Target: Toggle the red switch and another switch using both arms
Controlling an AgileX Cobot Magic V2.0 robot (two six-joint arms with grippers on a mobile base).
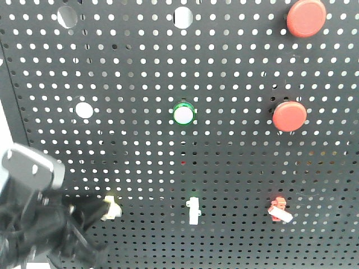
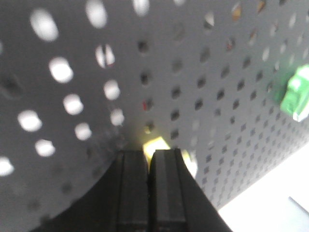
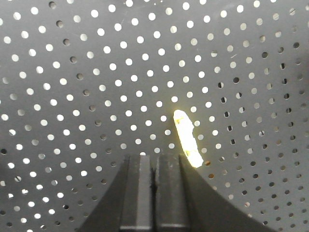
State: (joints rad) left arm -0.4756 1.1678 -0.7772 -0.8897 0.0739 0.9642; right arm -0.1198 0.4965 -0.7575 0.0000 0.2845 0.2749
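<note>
Dark grey perforated metal panel (image 1: 129, 67) is seen filling every view. At lower left the black left arm (image 1: 45, 224) is seen, the left jaws pressed together just at the small pale yellow toggle switch (image 1: 113, 208). The right jaws are likewise held together beside a bright lever (image 3: 187, 137) whose base is washed out. The small red-based toggle switch (image 1: 279, 208) is found at lower right. A short lever could be slipped past by closed tips, or a neighbouring toggle nudged.

Left tool (image 2: 149, 154) crowds yellow switch (image 1: 114, 208); red switch (image 1: 279, 209) unobstructed.
</note>
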